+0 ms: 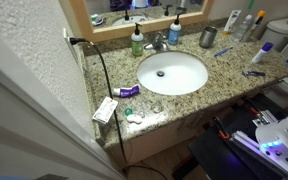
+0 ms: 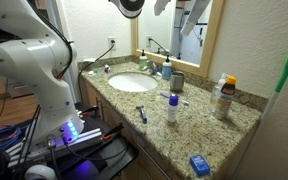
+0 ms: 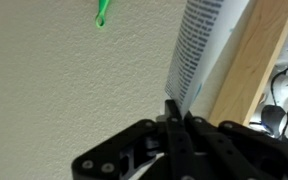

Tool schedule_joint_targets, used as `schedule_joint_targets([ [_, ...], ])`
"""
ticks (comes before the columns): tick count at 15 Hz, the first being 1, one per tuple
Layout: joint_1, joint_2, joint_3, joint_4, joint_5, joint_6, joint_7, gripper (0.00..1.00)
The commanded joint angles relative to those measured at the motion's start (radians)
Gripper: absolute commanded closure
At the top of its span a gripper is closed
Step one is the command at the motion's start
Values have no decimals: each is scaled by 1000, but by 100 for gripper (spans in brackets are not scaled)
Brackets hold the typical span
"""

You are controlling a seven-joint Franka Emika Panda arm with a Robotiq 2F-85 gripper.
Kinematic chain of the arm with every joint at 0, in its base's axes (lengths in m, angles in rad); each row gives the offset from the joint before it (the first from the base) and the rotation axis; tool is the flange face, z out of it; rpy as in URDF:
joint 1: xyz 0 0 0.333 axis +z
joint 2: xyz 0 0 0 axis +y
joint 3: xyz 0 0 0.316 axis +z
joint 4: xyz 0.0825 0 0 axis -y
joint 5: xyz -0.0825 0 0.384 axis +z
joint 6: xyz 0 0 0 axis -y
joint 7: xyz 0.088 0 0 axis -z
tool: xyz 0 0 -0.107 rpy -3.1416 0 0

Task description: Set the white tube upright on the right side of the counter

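Only the wrist view shows the grip: gripper (image 3: 176, 118) has its dark fingers pinched together on the flat end of the white tube (image 3: 199, 50). From there the tube runs up and away from the fingers, widening toward the top edge of the frame, tilted slightly right. The tube is smooth white plastic with dense small black print down one side, too small to read. Behind it in the same view are a matte, finely textured beige wall (image 3: 64, 80), a light wood frame (image 3: 269, 60) running diagonally on the right, and a small green item (image 3: 102, 12) at the top. Neither exterior view shows the tube or the fingers clearly; an exterior view gets the glossy white arm (image 2: 39, 60) at the left, its upper end cut off by the top edge. Both exterior views show the counter (image 1: 234, 85) (image 2: 234, 130), speckled beige-grey granite, and the oval white sink (image 1: 189, 62) with faucet (image 1: 159, 42). The cylindrical metal cup (image 1: 208, 38) (image 2: 177, 82) stands behind the basin. A stubby white bottle with blue cap (image 2: 171, 108) stands in front of the cup. A flat blue box (image 1: 105, 110) lies at the counter's front corner, seen in both exterior views. The tube is off the counter, held in the air close to the wall.
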Motion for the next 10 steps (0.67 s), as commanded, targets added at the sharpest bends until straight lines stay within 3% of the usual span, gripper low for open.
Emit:
schedule_joint_targets([
  [1,-9,-2,20,-24,2,4,0,96],
  [4,-27,1,34,-48,2,5,0,96],
  [6,-205,1,220,-83,37,48,-19,99],
  [10,-312,-108,418,-63,111,1,88,99],
])
